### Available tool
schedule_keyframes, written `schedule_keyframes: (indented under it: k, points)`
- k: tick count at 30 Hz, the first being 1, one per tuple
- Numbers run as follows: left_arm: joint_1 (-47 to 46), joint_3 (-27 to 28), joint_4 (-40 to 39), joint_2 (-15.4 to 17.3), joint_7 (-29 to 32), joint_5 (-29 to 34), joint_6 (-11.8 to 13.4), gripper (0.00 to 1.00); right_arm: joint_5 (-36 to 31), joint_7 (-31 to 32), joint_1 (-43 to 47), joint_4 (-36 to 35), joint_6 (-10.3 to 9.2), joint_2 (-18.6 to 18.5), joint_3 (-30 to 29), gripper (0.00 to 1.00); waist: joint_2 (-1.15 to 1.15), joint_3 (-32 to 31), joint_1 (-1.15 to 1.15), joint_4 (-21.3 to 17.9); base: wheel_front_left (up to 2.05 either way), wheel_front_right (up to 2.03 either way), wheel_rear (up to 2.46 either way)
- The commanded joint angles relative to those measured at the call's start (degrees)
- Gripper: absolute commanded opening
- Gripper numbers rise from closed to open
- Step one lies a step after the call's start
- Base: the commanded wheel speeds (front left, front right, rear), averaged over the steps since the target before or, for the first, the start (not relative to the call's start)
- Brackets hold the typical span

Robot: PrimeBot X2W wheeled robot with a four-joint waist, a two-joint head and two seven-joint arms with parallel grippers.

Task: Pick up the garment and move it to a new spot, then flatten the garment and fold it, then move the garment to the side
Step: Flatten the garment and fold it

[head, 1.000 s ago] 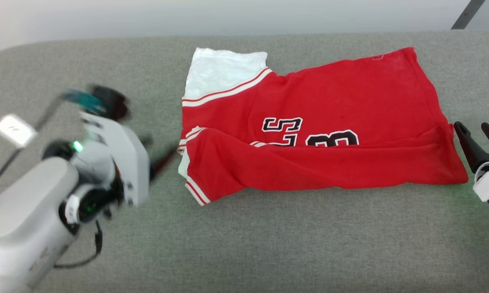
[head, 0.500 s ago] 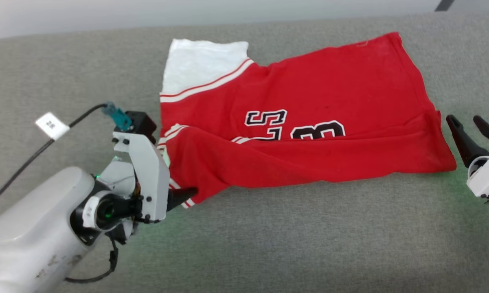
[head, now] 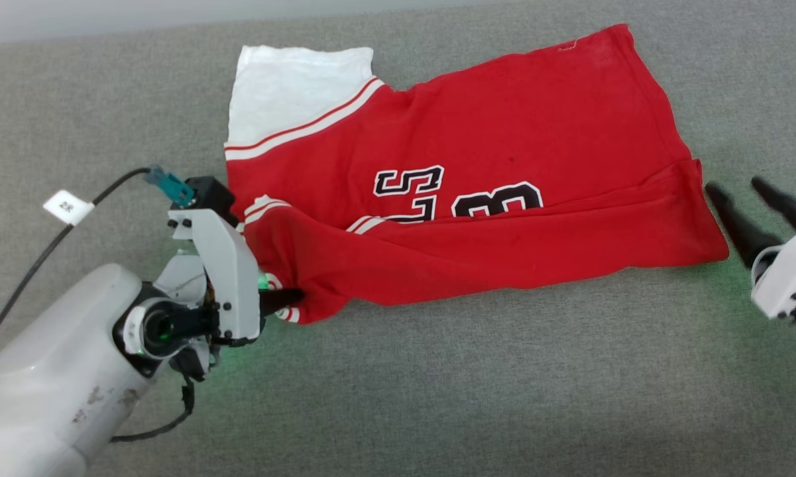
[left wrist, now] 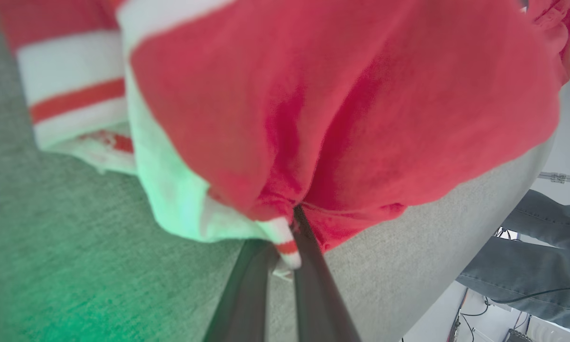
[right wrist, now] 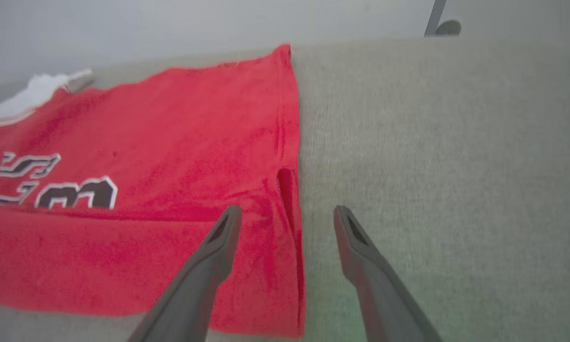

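- Red jersey-style garment (head: 504, 119) with white sleeve and black numerals: lies part-folded on the grey fabric-covered table (head: 437, 397).
- Left gripper (head: 285, 299): pinched shut on the garment's striped near-left corner.
- Right gripper (head: 734, 184): fingers spread apart at the garment's right edge.

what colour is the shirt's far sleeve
The sleeve is white with a thin red stripe; head view.

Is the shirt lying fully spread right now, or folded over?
Folded over. The shirt has its near part doubled onto itself, covering the bottoms of the numbers.
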Motion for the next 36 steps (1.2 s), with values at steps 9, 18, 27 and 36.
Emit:
schedule_keyframes:
  k: [9,18,27,36]
  points:
    - [0.3,-2.4,2.2,-4.2,-1.8,2.2,-3.3,0.0,1.2,23.9,-2.9,-5.0,-0.06,-7.5,7.4,1.0,0.0,0.4,0.0,1.4,0.0,0.0,0.0]
    - [-1.4,-2.9,2.7,-6.0,-3.1,4.1,-5.1,0.0,1.3,34.9,-5.7,-2.5,-0.06,-8.2,9.2,1.0,0.0,2.6,0.0,3.9,0.0,0.0,0.0]
    - [0.6,-2.7,3.0,-4.8,-4.8,4.2,-6.7,0.0,3.0,32.2,-1.6,-2.5,-0.03,-8.0,9.5,0.0,0.0,0.8,0.0,5.1,0.0,0.0,0.0]
    - [7.2,-1.2,-8.5,3.5,-6.5,2.6,-4.4,0.0,4.9,29.3,8.9,-10.8,-0.04,-11.8,5.5,0.0,0.0,-2.8,0.0,4.8,0.0,0.0,0.0]
